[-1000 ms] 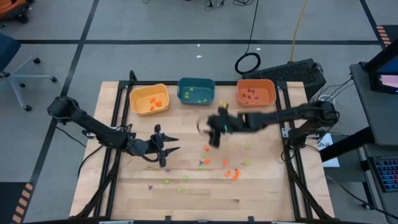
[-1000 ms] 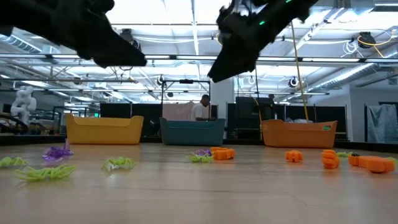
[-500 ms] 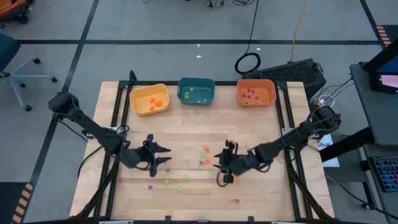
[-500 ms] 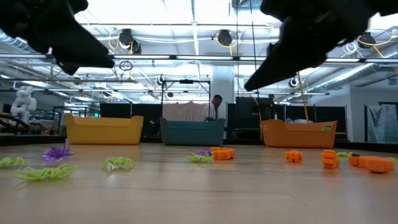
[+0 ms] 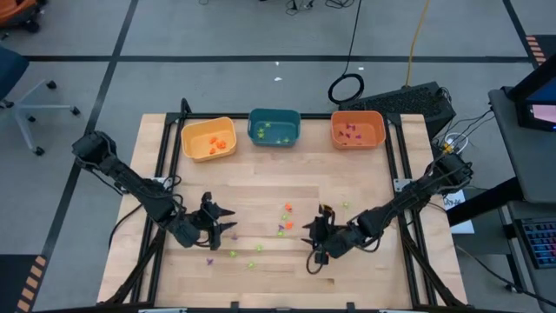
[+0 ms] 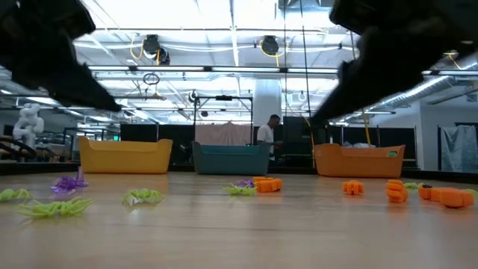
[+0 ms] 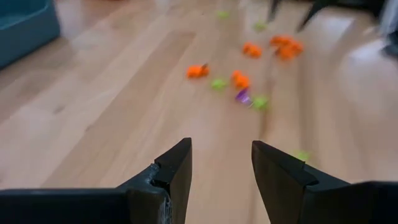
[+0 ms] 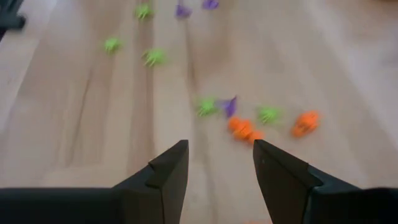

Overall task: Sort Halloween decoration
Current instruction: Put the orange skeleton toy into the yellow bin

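Left gripper (image 5: 221, 228): low over the wood table (image 5: 261, 187) at about 8 o'clock from its centre; fingers spread, nothing between them in the left wrist view (image 7: 221, 163).
Yellow bin (image 5: 208, 138): 11 o'clock corner of the table; orange pieces inside, their shapes too small to make out.
Teal bin (image 5: 274, 127): 12 o'clock edge, green bits inside, hard to tell apart.
Trinkets (image 5: 286, 209): loose on the table from centre toward 6 o'clock; orange, green and purple mixed. From the low camera, green and purple ones (image 6: 69, 182) lie at 9 o'clock, orange ones (image 6: 396, 192) at 3 o'clock.
Right gripper (image 5: 316, 243): about 5 o'clock from centre, over the orange cluster, which the arm partly hides; fingers apart, empty (image 8: 221, 163).
Orange bin (image 5: 357, 129): 1 o'clock corner, purple specks inside.
Person (image 6: 265, 136): far behind the bins, mostly cut off.
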Available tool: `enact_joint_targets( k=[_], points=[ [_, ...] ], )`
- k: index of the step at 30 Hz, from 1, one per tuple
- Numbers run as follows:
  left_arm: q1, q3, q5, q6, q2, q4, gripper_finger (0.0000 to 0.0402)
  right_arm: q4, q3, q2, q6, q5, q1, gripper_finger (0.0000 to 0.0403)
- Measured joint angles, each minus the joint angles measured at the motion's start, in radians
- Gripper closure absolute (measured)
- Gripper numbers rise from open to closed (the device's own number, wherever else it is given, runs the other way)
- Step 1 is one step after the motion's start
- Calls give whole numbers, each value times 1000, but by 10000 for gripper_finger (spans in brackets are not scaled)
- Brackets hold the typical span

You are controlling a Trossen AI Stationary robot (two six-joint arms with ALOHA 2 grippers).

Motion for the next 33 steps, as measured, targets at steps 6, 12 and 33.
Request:
enact_joint_targets(
  k=[6,12,33],
  points=[
    [0,0,-12,-87,45,-56,236,39,0,73,21,-4,37,234],
    [0,-1,-16,-63,110,27,236,115,1,110,6,-2,34,234],
    [55,0,-13,124,217,320,236,191,1,208,-86,73,-66,234]
  ],
)
